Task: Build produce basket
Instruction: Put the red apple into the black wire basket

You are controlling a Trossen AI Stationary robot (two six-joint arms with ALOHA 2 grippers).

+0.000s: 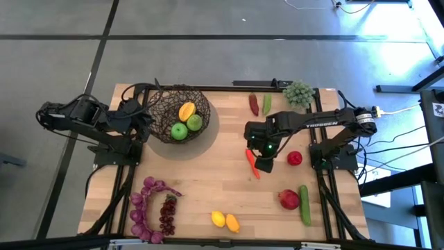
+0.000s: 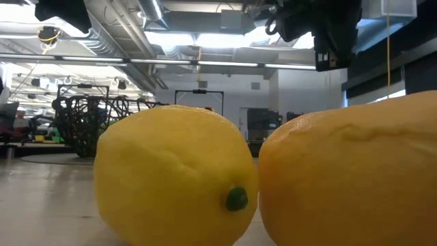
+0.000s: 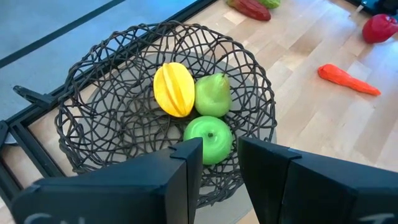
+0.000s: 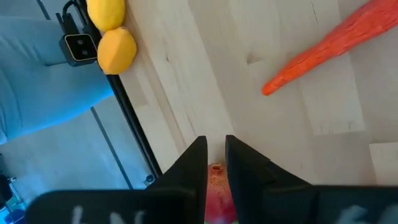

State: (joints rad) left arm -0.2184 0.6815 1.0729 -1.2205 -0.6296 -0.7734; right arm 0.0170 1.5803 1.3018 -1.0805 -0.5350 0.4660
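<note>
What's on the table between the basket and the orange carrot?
Nothing: in the high view, only bare wooden table lies between the basket and the carrot. The left wrist view shows the same.

Three fruits [image 1: 186, 120] lie in the basket [image 1: 158, 105], at ten o'clock on the table [image 1: 208, 180]. Two lemons [image 1: 225, 221] sit at six o'clock. A carrot [image 1: 251, 163] lies near centre.

Your basket [image 1: 179, 111], dark woven wire, sits upright at the table's far left and holds a mango [image 1: 186, 110] and a green apple and a green pear. The carrot [image 1: 252, 163] lies flat mid-table. Two lemons [image 1: 225, 221] rest touching at the near edge, apparently undisturbed.
</note>
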